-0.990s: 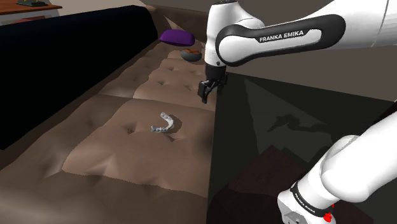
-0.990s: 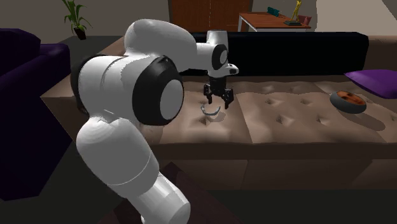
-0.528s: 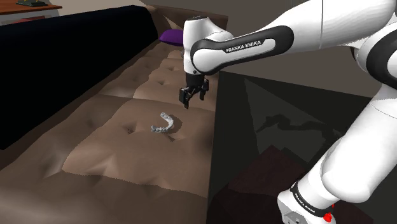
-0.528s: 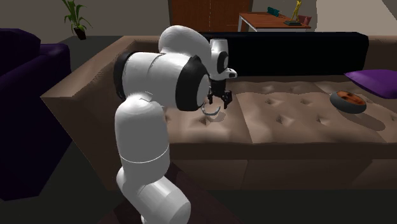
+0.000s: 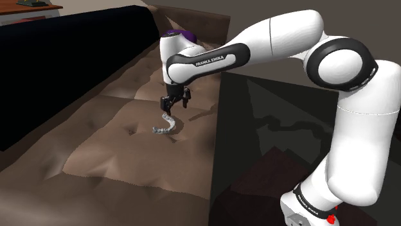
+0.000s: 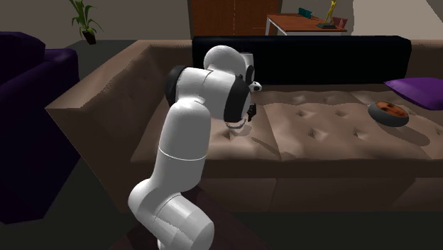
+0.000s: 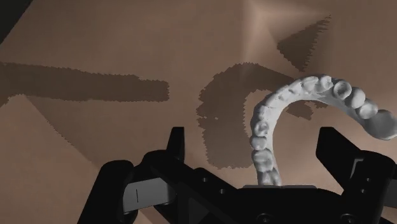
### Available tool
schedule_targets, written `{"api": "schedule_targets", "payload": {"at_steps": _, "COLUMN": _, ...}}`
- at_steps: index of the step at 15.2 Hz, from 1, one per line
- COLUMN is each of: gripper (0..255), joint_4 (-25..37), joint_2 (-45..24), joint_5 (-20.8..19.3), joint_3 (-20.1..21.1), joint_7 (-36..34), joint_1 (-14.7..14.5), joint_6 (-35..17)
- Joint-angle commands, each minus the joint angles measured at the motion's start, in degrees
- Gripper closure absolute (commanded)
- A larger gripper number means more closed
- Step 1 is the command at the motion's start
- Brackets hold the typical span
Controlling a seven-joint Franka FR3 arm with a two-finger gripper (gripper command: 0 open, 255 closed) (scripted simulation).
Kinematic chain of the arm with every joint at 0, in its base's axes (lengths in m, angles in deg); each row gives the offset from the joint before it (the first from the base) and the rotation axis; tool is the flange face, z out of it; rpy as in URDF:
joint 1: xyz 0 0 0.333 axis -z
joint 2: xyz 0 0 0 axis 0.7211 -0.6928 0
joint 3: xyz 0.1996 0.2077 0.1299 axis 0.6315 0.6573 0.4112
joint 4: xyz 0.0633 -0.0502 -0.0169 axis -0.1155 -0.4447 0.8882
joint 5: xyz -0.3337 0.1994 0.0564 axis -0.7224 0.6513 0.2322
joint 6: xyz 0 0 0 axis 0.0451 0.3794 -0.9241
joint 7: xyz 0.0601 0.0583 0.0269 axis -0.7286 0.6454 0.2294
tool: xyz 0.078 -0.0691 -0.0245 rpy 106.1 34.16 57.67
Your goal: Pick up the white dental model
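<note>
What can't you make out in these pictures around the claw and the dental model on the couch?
- Shoulder view: the claw overlaps the far end of the dental model, so the gap between them is unreadable.
- Wrist view: the claw's black body hides one end of the model.
- Second exterior view: the arm covers the claw; what lies in the bowl is too small to tell.
</note>
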Motion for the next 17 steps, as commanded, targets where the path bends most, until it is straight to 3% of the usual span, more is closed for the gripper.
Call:
{"api": "schedule_targets", "payload": {"at_steps": 1, "gripper": 0, "joint_4": 5.0, "joint_2": -4.8, "joint_5": -0.7, "joint_3": -0.2, "joint_7": -0.9, "joint_1": -1.2, "joint_6": 0.8}}
{"api": "schedule_targets", "payload": {"at_steps": 3, "gripper": 0, "joint_4": 9.3, "joint_2": -8.5, "joint_5": -1.2, "joint_3": -0.5, "joint_7": -1.4, "joint_1": -2.1, "joint_6": 1.7}}
{"api": "schedule_targets", "payload": {"at_steps": 12, "gripper": 0, "joint_4": 7.2, "joint_2": -10.9, "joint_5": -1.9, "joint_3": -1.0, "joint_7": -2.1, "joint_1": -2.3, "joint_6": -2.8}}
{"api": "schedule_targets", "payload": {"at_steps": 13, "gripper": 255, "joint_4": 7.4, "joint_2": -11.1, "joint_5": -1.9, "joint_3": -1.0, "joint_7": -2.0, "joint_1": -2.3, "joint_6": -2.7}}
{"api": "schedule_targets", "payload": {"at_steps": 17, "gripper": 255, "joint_4": 7.5, "joint_2": -11.0, "joint_5": -1.9, "joint_3": -1.0, "joint_7": -2.0, "joint_1": -2.3, "joint_6": -2.6}}
